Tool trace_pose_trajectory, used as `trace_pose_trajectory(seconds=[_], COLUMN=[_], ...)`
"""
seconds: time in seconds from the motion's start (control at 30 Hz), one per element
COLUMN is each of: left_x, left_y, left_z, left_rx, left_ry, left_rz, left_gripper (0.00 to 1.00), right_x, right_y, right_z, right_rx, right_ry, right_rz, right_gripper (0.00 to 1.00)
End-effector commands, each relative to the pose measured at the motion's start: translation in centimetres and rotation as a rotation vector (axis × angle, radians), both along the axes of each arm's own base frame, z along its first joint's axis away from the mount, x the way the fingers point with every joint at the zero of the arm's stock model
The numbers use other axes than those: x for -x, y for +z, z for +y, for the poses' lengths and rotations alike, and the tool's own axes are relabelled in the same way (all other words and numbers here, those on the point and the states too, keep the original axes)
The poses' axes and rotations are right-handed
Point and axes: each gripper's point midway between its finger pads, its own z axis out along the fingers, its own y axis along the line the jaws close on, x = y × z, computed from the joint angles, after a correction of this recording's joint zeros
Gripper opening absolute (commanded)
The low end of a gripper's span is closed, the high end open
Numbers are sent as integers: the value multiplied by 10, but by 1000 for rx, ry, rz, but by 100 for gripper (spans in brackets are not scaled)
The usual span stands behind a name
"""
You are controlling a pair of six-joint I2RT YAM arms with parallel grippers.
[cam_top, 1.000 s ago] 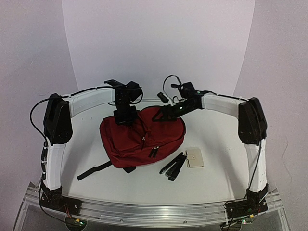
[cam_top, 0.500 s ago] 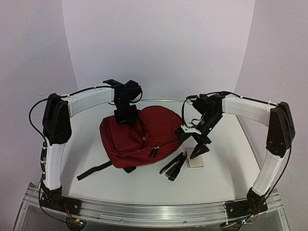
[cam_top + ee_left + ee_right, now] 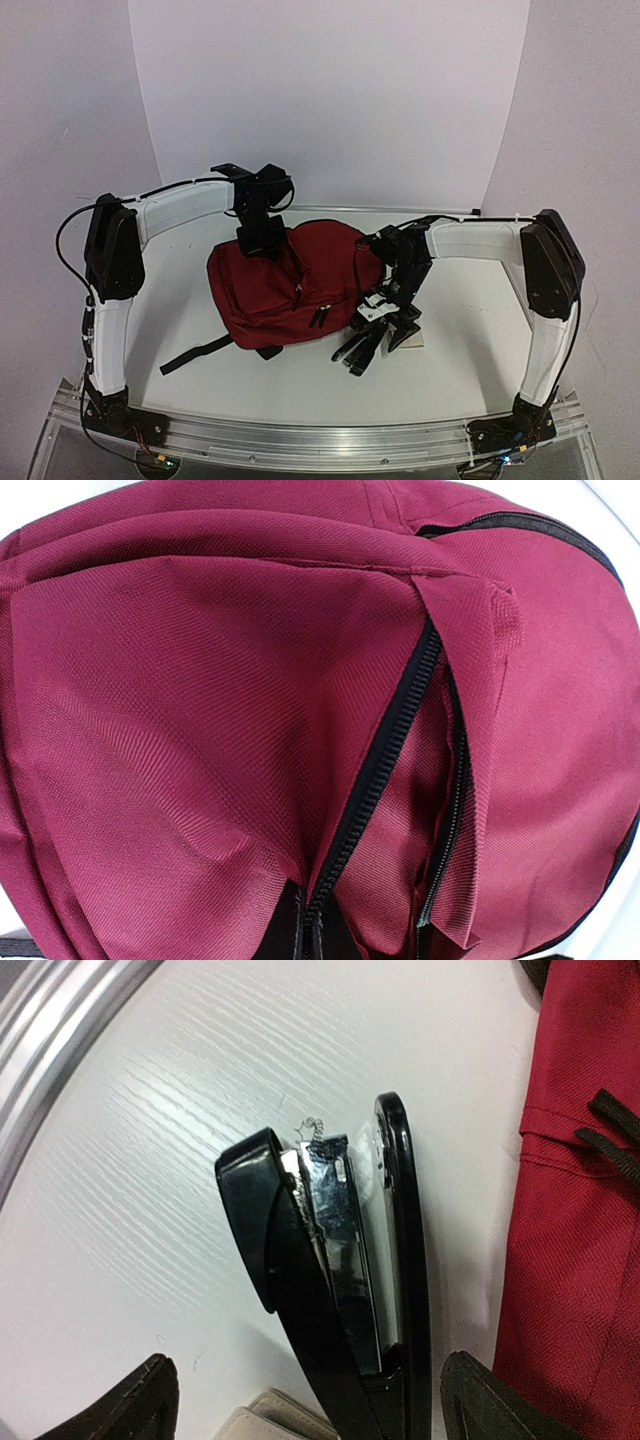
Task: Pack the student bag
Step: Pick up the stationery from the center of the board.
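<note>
The dark red soft fabric backpack (image 3: 290, 285) lies mid-table, its black zipper (image 3: 375, 770) partly parted; the right gripper (image 3: 310, 1405) stands with fingers wide apart astride a black hinged stapler (image 3: 340, 1260) lying on its side just beside it. A squeeze could pivot the gaping stapler loose, and the narrow slit may refuse it; the left gripper (image 3: 262, 240) sits at the backpack's far edge, fingers shut on its fabric; a beige object (image 3: 270, 1422) is cut off.

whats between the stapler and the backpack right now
Just a narrow strip of bare white table, which shows in the right wrist view. The black stapler lies alongside the backpack without touching it there.
</note>
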Motion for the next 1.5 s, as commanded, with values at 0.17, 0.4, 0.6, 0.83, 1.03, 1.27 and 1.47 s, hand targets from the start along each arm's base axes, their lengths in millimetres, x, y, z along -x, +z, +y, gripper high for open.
trace_pose_trajectory(seconds=[0.17, 0.4, 0.6, 0.83, 1.03, 1.27, 1.47], left_x=[-4, -4, -3, -3, -2, -4, -6], left_y=[45, 56, 57, 60, 61, 63, 64], left_z=[-1, -3, -3, -4, -3, -6, -9], left_rx=[70, 89, 96, 105, 104, 118, 133], left_ry=[-6, -33, -34, -49, -58, -71, -75], left_rz=[-86, -118, -127, -143, -150, -163, -175], left_gripper=[0, 0, 0, 0, 0, 0, 0], right_x=[-16, -11, -17, -23, -28, -49, -104], right_y=[-22, -39, -43, -21, 31, 101, 132], right_z=[10, 0, 0, 9, 29, 46, 61], right_rx=[26, 52, 77, 41, -76, -212, -245], right_ry=[7, 22, -22, -126, -256, -512, -841], right_rz=[-89, -105, -110, -109, -61, 61, 154], right_gripper=[84, 78, 53, 31, 22, 9, 0])
